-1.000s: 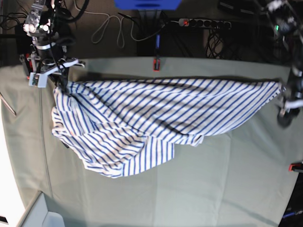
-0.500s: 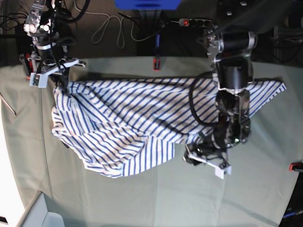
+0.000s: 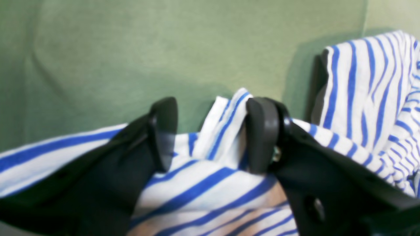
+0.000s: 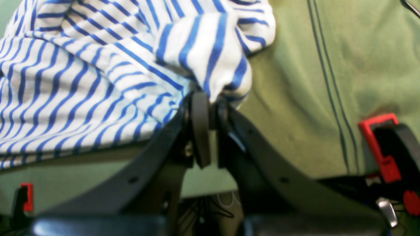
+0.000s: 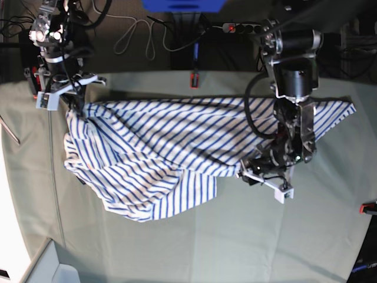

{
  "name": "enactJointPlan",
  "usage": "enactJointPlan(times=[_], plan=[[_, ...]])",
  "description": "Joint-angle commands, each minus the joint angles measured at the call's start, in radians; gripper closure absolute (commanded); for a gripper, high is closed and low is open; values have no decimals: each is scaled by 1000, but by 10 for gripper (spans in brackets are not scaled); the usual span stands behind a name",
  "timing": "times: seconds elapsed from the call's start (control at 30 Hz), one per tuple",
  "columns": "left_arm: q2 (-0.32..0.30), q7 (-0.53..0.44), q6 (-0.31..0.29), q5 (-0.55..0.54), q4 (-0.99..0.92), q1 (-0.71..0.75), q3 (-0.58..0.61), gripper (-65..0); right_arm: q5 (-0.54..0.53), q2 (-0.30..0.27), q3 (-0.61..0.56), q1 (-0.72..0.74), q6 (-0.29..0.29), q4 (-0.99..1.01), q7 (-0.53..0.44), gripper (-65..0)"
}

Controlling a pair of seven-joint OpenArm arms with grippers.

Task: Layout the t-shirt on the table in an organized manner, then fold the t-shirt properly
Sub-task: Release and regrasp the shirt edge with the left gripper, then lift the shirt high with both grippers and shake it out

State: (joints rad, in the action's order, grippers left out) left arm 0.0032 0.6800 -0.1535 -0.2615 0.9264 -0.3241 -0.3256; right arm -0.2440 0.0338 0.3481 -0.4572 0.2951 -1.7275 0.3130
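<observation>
I see the shirt (image 5: 177, 153) lying rumpled across the worktop (image 5: 247, 236). My right gripper (image 4: 210, 108) is clamped on a bunched corner of it at the far edge. My left gripper (image 3: 210, 131) sits with jaws apart over a fold at the shirt's lower hem.

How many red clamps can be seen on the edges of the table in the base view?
3. One red clamp sits midway along the top edge of the table; another is at its right edge, and a third is at its top left beside the right arm. More may be hidden behind the arms.
</observation>
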Motion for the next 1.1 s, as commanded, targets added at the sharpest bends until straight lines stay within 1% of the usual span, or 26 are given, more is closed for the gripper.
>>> enactJointPlan(times=[0.0,0.13,0.17,0.2,0.23,0.33,0.4,0.5,0.6,0.7,0.77,0.8,0.87,0.93,0.97,1.07], plan=[[5,-7,-2,-6,15,-16,3,-326,-12,-5,3,8,19,-15,-27,0],[25,-1,-4,-6,15,-16,3,-322,-12,-5,-2,10,19,-15,-27,0],[27,1,-4,-6,16,-17,3,-305,-12,-5,-4,10,19,-15,-27,0],[27,4,-8,-6,23,-17,3,-267,-12,-5,-4,10,19,-15,-27,0],[27,4,-13,-14,26,-17,3,-213,-12,-5,-4,10,19,-15,-27,0],[27,-7,-14,-17,26,-22,3,0,-12,-5,-1,10,19,-15,-27,0],[25,-6,-14,-17,27,-28,1,-11,-12,-5,-1,10,19,-15,-27,0],[24,2,-14,-19,87,-50,0,0,-12,-13,1,30,19,-13,-27,0],[24,2,-14,-60,228,-53,1,0,-12,-33,-2,47,19,-13,-27,0],[17,-7,-14,-120,366,-94,1,0,-12,-74,-5,133,19,-15,-25,0],[-4,-4,-14,-137,409,-160,1,0,-12,-111,-5,220,19,-12,-21,0],[-10,2,-13,-137,417,-194,1,0,-12,-127,-5,268,19,-6,-4,0],[-16,2,-8,-137,422,-267,1,0,-12,-159,-5,374,19,1,67,0],[-42,2,-8,-137,415,-329,1,0,-12,-173,-5,476,22,7,140,0],[-49,2,-7,-137,414,-358,1,0,-12,-176,-5,522,23,24,163,0],[-52,-6,-5,-137,412,-448,1,0,-12,-213,-11,700,23,97,205,0]])
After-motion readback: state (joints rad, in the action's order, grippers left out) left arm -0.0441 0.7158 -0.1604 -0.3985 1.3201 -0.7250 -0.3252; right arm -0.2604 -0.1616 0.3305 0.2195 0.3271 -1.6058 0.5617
